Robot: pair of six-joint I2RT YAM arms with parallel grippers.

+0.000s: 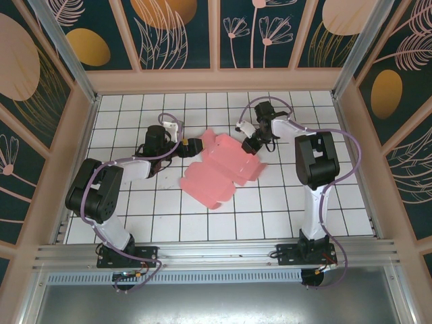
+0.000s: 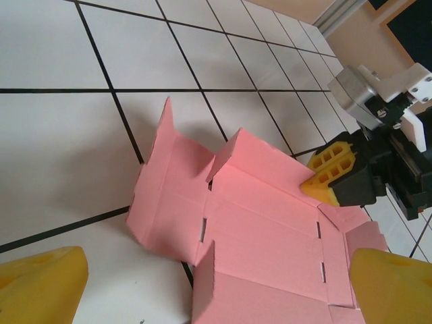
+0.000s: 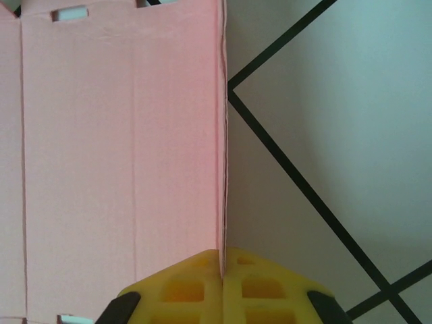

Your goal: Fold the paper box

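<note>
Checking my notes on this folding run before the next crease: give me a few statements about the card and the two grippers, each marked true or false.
1. The right gripper pinches an edge of the pink card. True.
2. The left gripper is shut. False: it is wide open.
3. The pink card is already a closed box. False: it is an open sheet with a few flaps raised.
4. The pink card lies on a white tiled table. True.
</note>
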